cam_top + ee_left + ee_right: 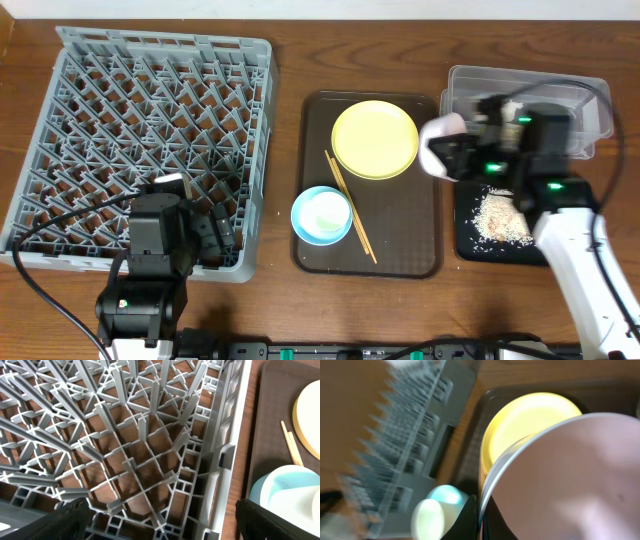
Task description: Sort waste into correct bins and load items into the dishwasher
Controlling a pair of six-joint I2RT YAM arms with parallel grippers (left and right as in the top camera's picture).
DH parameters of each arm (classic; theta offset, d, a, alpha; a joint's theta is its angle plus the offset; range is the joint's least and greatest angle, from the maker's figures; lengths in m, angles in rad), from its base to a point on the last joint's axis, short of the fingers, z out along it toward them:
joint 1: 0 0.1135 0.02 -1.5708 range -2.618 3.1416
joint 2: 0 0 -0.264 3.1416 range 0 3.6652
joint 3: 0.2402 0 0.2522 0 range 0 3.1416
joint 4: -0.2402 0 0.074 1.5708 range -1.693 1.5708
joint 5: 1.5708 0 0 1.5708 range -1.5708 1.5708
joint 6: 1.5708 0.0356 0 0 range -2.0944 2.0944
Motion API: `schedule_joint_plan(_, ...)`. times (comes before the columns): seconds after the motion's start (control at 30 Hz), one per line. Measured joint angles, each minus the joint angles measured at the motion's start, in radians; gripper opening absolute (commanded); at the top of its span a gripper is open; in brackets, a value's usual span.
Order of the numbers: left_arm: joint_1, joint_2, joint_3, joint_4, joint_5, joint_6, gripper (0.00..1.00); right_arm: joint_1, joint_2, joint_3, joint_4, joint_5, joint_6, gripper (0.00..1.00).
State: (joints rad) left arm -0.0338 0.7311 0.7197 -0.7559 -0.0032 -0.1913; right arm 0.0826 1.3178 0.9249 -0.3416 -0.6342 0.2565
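The grey dish rack (150, 140) lies under and beyond the left gripper (225, 240), which hangs over the rack's near right corner. In the left wrist view the gripper (170, 525) is spread wide. Its two dark fingertips (75, 515) sit at the bottom corners of the picture, with only the rack's pegs (150, 430) between them, and it holds nothing.

To that gripper's right is the brown serving tray (400, 230). The light blue bowl (322, 215) sits on the tray's near left part, the closest dish to the left gripper. The wooden chopsticks (350, 205) lie just beside the bowl, running diagonally along the tray. The yellow plate (375, 139) rests on the far part of the tray, just left of the right gripper.

The right gripper (452, 150) hangs over the tray's far right edge, closed on the rim of the white bowl (440, 145), which is held tipped on its side. In the blurred right wrist view the bowl (560, 475) fills most of the picture, with a dark finger (470, 520) against its rim.

Beneath and nearer than this gripper is the black tray (470, 245), with beige rice scraps (500, 215) heaped on it. Beyond the gripper is the clear plastic tub (590, 110), partly hidden by the arm.
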Motion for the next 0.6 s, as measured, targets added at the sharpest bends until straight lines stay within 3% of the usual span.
schedule_joint_plan(0.27, 0.0, 0.0, 0.0, 0.0, 0.0, 0.0, 0.95, 0.286, 0.06, 0.023, 0.194, 0.397, -0.155, 0.01)
schedule_joint_plan(0.6, 0.0, 0.0, 0.0, 0.0, 0.0, 0.0, 0.95, 0.388, 0.367, 0.024, 0.407, 0.482, -0.206, 0.01)
